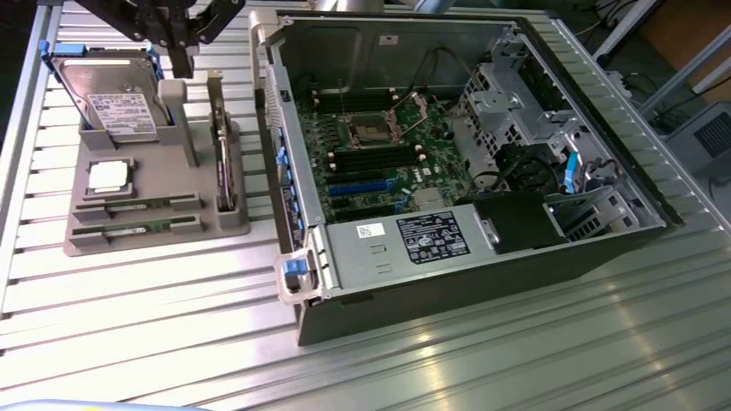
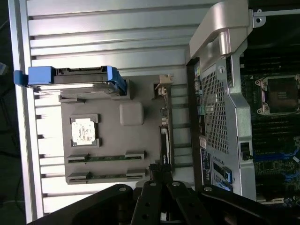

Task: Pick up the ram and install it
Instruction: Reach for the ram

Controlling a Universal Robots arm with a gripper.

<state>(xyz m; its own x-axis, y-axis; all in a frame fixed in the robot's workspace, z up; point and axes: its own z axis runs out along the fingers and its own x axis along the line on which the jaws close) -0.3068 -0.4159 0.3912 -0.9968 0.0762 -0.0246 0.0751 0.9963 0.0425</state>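
Fingers [image 1: 183,56] shut, empty, hanging over the holder [image 1: 89,247]. We see the ram [image 1: 133,208], one of two sticks, below and off to the side of them. It stands on edge in its slot, long axis crosswise to the upright card [image 1: 224,150].

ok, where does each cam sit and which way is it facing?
Exterior view: off the arm, high up, looking obliquely down at the grey holder and the open computer case; the black hand hangs above the holder.
Wrist view: on the wrist, facing straight down past the hand onto the holder and the case's wall.
Shared: holder, hard drive, processor, ram sticks, case.
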